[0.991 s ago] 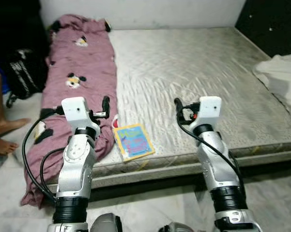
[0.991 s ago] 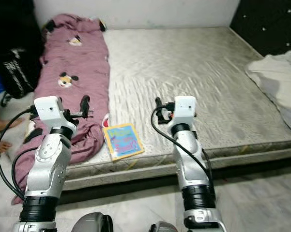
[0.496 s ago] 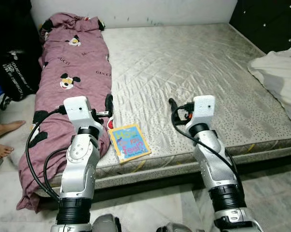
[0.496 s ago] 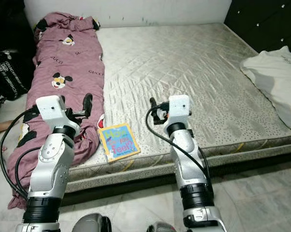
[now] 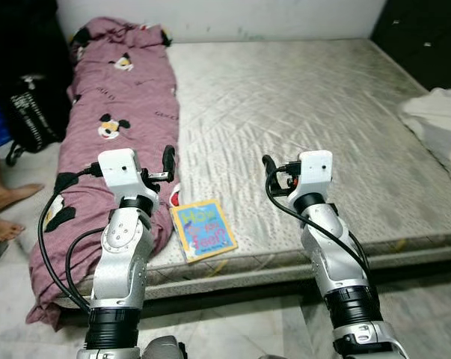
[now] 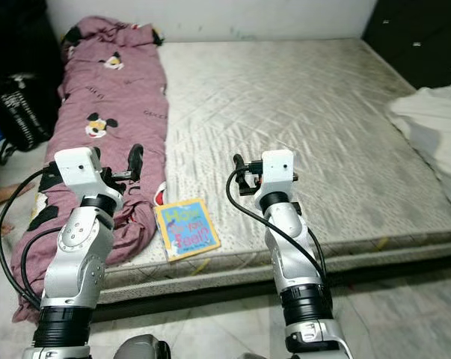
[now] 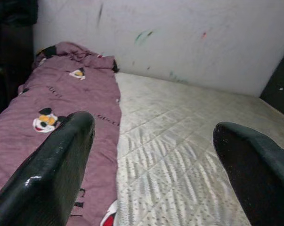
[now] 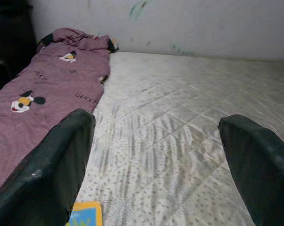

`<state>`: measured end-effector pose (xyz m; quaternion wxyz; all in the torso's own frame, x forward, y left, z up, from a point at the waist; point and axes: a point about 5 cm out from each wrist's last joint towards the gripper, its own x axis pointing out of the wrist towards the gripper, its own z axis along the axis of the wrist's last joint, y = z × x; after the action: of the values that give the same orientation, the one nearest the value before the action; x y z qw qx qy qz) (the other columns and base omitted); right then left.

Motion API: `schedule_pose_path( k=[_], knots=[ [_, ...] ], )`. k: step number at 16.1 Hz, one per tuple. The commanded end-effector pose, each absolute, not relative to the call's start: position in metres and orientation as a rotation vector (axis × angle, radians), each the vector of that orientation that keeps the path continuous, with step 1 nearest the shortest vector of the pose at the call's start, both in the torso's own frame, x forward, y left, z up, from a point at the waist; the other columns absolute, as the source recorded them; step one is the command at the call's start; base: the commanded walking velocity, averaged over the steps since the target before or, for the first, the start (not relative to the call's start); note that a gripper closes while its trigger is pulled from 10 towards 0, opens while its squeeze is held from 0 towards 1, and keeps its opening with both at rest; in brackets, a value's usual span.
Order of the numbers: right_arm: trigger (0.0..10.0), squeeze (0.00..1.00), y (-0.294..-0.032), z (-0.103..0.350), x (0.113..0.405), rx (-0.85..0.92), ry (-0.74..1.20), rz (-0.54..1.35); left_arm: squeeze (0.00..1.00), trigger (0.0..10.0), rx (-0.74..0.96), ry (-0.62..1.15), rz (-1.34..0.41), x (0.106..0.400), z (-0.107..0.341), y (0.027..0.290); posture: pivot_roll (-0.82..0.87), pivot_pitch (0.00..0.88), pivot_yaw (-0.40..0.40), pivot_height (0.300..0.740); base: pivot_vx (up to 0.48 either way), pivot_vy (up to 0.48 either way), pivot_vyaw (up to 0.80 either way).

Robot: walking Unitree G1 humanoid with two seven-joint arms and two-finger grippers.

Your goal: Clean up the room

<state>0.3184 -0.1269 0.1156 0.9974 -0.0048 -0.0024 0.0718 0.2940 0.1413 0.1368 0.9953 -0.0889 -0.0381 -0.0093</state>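
A colourful children's book [image 5: 203, 230] lies flat near the front edge of the bare grey mattress [image 5: 322, 105]. A purple cartoon-print blanket [image 5: 120, 112] stretches along the mattress's left side and hangs over its front corner. My left gripper [image 5: 167, 160] is raised just above the blanket's near end, left of the book, open and empty. My right gripper [image 5: 268, 167] hovers over the mattress to the right of the book, also open with nothing in it. In the right wrist view the book's corner [image 8: 87, 214] peeks in beside one finger [image 8: 61, 160].
A white cloth [image 5: 442, 120] lies on the mattress's right side. A black bag [image 5: 34, 112] stands on the floor at the left, by a person's bare leg and feet [image 5: 4, 198]. A white wall runs behind the bed. Tiled floor [image 5: 232, 329] lies before the mattress.
The camera has swayed, so the whole scene shifts a little in the frame. Both arms hold the same raised pose and nothing has been picked up.
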Motion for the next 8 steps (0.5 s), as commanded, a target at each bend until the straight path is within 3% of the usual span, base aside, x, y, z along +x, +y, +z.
schedule_pose_path(
  k=[1, 6, 8],
  knots=[
    [10.0, 0.00, -0.1287, 0.1185, 0.3212, -0.017, -0.017, 0.135, 0.00, 10.0, -0.173, -0.078, -0.032, 0.2942, 0.1390, 0.1396, 0.03, 0.000, -0.022, 0.740, 0.371, 0.000, 0.00],
    [10.0, 0.00, -0.1325, 0.1188, 0.3243, -0.028, -0.019, 0.127, 0.00, 10.0, -0.182, -0.065, -0.026, 0.2957, 0.1382, 0.1386, 0.03, 0.000, -0.023, 0.740, 0.312, 0.000, 0.00],
    [10.0, 0.00, -0.1342, 0.1177, 0.3248, -0.032, -0.018, 0.123, 0.00, 10.0, -0.196, -0.053, -0.005, 0.2968, 0.1365, 0.1374, 0.03, 0.000, -0.022, 0.740, 0.000, 0.000, 0.00]
  ],
)
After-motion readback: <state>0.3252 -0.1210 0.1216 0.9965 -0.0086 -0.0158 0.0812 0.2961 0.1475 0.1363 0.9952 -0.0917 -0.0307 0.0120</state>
